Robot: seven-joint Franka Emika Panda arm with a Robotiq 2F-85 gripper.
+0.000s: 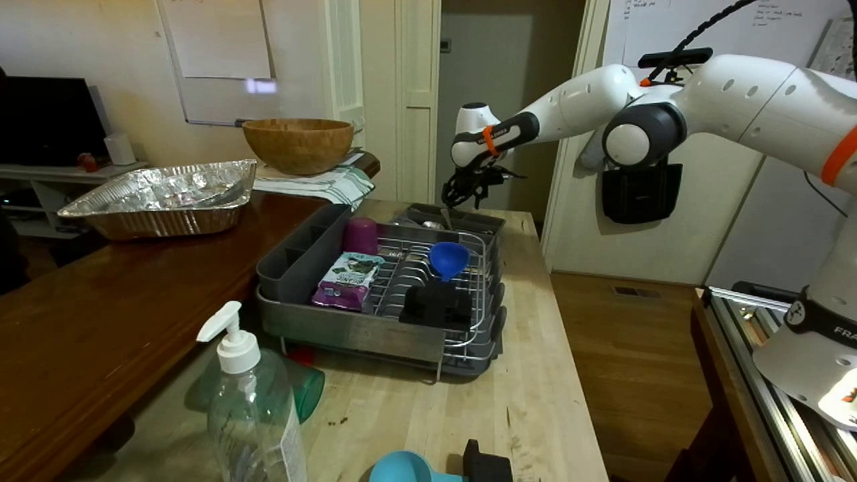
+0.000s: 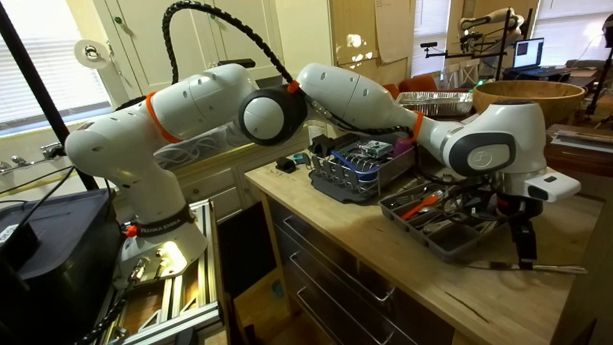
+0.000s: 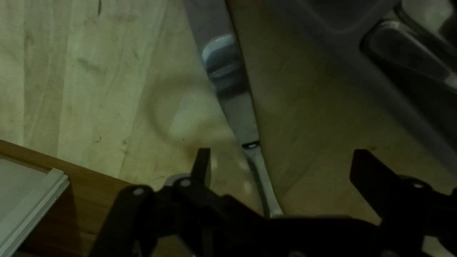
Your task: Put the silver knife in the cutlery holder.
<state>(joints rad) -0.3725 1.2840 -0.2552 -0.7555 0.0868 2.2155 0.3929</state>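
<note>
The silver knife [image 2: 561, 269] lies flat on the wooden counter beside the grey cutlery holder [image 2: 413, 235]. In the wrist view the knife [image 3: 234, 103] runs from the top middle down to the gripper, blade away and handle partly hidden by the gripper body. My gripper [image 3: 282, 151] is open and empty. Its fingers stand on both sides of the handle, which is nearer the left finger. In an exterior view the gripper [image 2: 526, 258] is low over the knife; I cannot tell if it touches. The cutlery holder [image 3: 342, 46] shows at the upper right of the wrist view.
The holder contains several utensils and an orange-handled one [image 2: 421, 206]. A dish rack [image 1: 355, 335] with a blue funnel [image 1: 448, 259] and a purple cup [image 1: 361, 235] stands beside it. A wooden bowl [image 1: 298, 144] is on the higher table. The counter edge [image 3: 89, 175] is close to the knife.
</note>
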